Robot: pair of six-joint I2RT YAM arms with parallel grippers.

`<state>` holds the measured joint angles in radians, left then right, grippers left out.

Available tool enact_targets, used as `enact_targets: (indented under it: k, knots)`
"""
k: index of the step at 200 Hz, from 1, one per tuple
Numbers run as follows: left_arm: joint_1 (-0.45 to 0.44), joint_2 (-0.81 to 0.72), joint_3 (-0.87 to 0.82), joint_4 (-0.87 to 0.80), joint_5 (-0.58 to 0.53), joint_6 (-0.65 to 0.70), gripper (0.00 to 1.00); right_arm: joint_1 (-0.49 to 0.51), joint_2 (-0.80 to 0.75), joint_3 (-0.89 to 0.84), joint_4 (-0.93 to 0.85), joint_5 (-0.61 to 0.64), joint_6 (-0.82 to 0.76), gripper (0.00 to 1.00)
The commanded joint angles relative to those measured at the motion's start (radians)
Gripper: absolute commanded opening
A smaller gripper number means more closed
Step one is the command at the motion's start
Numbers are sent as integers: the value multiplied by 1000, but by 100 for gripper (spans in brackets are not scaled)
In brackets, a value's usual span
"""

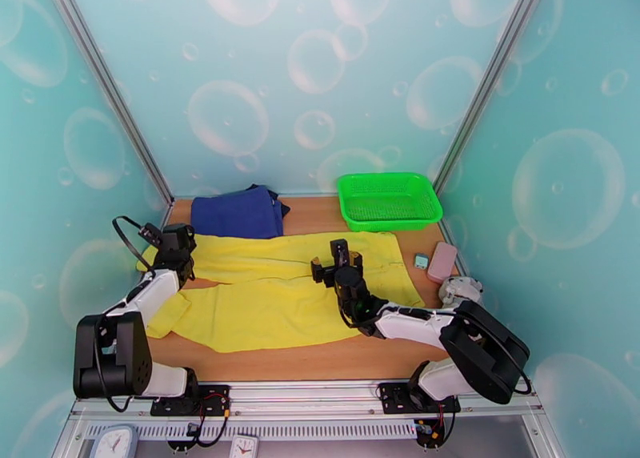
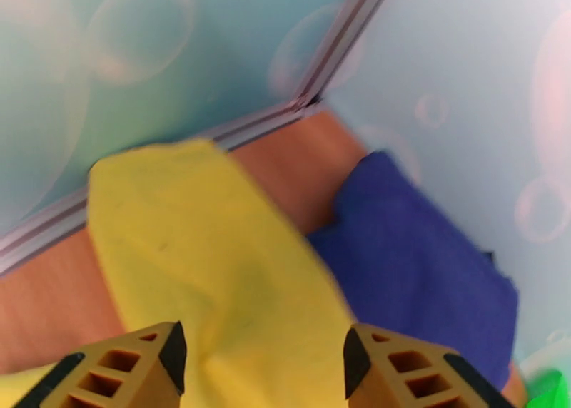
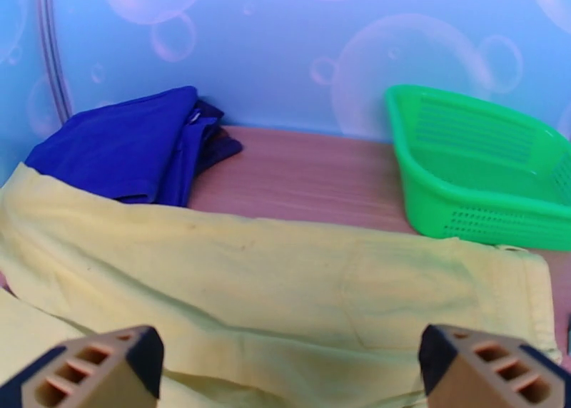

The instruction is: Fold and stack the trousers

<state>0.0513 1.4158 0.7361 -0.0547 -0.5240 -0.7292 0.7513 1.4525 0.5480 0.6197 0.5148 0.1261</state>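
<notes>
Spread and empty, my left claw (image 2: 264, 363) hangs over the leg ends, my right claw (image 3: 291, 363) near the waist. Yellow trousers (image 1: 264, 299) lie flat across the surface (image 1: 336, 359), legs left, not yet folded. Next, I reckon: pinch a hem, carry it rightward onto the waist.

Robot lab test booth: teal bubble-printed backdrop walls (image 1: 280, 67) on silver aluminium frame posts (image 1: 106, 83), small wooden tabletop (image 1: 320, 359), black bolted mounting plates (image 1: 200, 399) on a metal base rail (image 1: 304, 391).
</notes>
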Motion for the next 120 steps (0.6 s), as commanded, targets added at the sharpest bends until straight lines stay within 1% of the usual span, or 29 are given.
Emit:
enact_targets:
  k: [1, 11, 29, 46, 60, 74, 85, 94, 102, 110, 120]
  knots:
    - [-6, -93, -76, -199, -106, -139, 64, 2, 24, 26, -17, -74, -8, 99]
    - [-14, -118, -79, -326, -184, -252, 65, 3, 32, 35, -30, -75, -5, 99]
    - [-12, -138, -93, -418, -256, -315, 66, 3, 41, 40, -34, -76, -6, 99]
    - [21, -121, -84, -468, -248, -321, 67, -1, 52, 46, -40, -62, -14, 99]
    - [18, -109, -63, -541, -274, -383, 67, -4, 59, 49, -43, -52, -20, 99]
    - [18, -124, -76, -561, -247, -408, 67, -11, 60, 49, -46, -36, -23, 99]
    - [34, -157, -96, -601, -236, -461, 68, -19, 61, 46, -44, -35, -21, 99]
    - [43, -197, -128, -561, -226, -437, 68, -27, 62, 46, -48, -36, -17, 99]
    - [68, -232, -150, -527, -200, -406, 67, -32, 63, 43, -47, -37, -14, 99]
    - [109, -257, -157, -532, -182, -399, 68, -36, 64, 42, -43, -39, -13, 99]
    - [146, -287, -166, -542, -191, -386, 68, -43, 70, 43, -44, -39, -12, 99]
